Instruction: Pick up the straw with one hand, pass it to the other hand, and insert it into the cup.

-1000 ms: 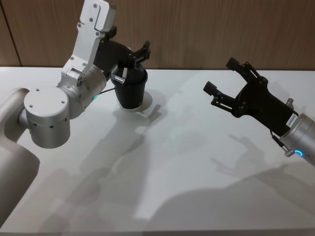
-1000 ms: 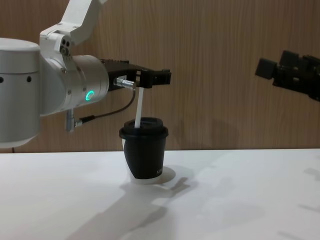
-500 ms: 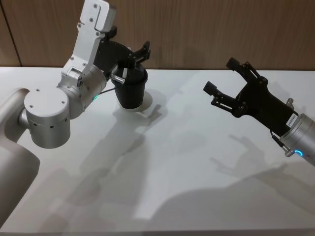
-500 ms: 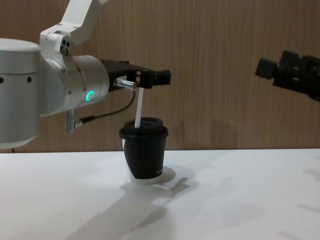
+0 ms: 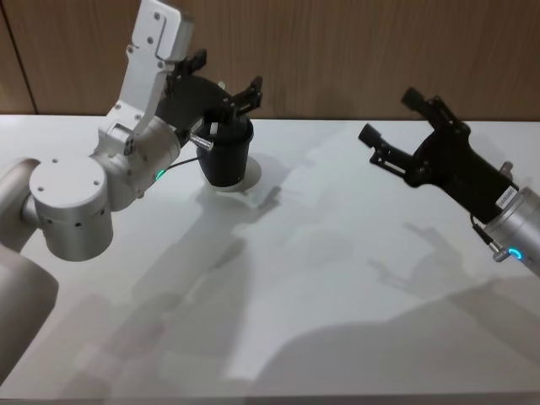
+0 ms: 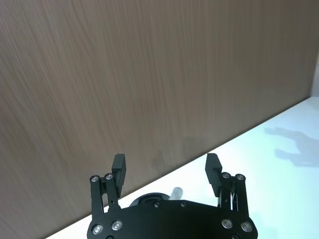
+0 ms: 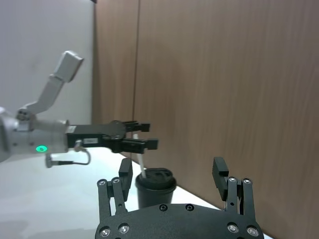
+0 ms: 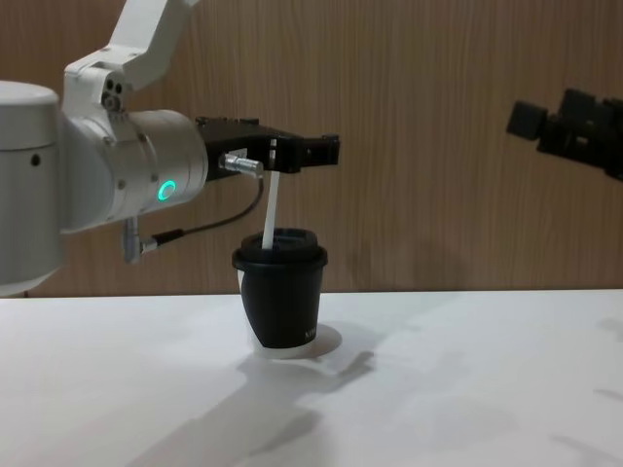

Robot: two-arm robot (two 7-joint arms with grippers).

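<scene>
Open left hand (image 5: 226,101) above cup (image 5: 224,154); right hand (image 5: 391,121) apart.

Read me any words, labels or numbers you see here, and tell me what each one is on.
Small white print low on the cup: too small to read.
White label near the wrist of the right gripper: too small to read.
Small white label on the mount of the left gripper: too small to read.

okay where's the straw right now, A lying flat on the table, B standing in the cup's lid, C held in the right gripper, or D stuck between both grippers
B: in the chest view the straw rises from the lid of the cup, its top between the open fingers of the left gripper.
</scene>
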